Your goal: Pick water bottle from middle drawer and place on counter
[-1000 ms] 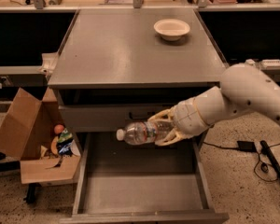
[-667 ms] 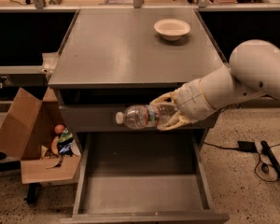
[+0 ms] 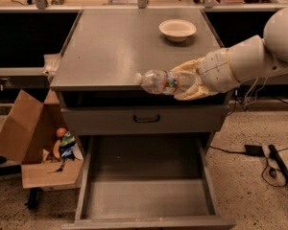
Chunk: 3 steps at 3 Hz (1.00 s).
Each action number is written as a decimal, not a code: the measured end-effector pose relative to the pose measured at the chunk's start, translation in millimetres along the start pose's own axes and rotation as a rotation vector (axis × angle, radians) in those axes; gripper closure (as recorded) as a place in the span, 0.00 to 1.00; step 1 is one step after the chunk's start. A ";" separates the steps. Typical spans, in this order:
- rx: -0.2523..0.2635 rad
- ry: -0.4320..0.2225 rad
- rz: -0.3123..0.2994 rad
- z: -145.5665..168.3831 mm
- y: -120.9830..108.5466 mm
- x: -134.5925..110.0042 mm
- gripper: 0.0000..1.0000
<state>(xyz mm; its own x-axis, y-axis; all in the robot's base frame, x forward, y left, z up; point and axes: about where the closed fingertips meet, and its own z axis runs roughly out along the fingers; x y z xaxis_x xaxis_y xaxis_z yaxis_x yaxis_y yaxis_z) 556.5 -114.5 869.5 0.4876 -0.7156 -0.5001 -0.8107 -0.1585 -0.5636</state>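
The water bottle is clear crinkled plastic with a white cap pointing left. It lies sideways in my gripper, which is shut on its base end. The bottle hangs over the front right edge of the grey counter, just above the surface. The white arm reaches in from the right. Below, the middle drawer is pulled wide open and its grey floor holds nothing.
A cream shallow bowl stands at the counter's back right. A shut drawer front with a black handle sits above the open drawer. A cardboard box with colourful items stands at the left. Cables lie on the floor at right.
My gripper has lifted the bottle from in front of the drawer up to counter height and over the counter's front edge.
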 end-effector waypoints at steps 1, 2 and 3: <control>0.001 0.007 0.006 0.3 -3.3 2.6 1.00; 0.014 0.086 0.075 3.0 -38.1 30.7 1.00; 0.026 0.140 0.190 4.1 -72.3 63.0 1.00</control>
<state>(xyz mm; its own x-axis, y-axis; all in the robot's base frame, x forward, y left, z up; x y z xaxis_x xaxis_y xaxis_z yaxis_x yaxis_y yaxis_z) 647.1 -145.3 876.1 0.2757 -0.8186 -0.5038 -0.8740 0.0047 -0.4859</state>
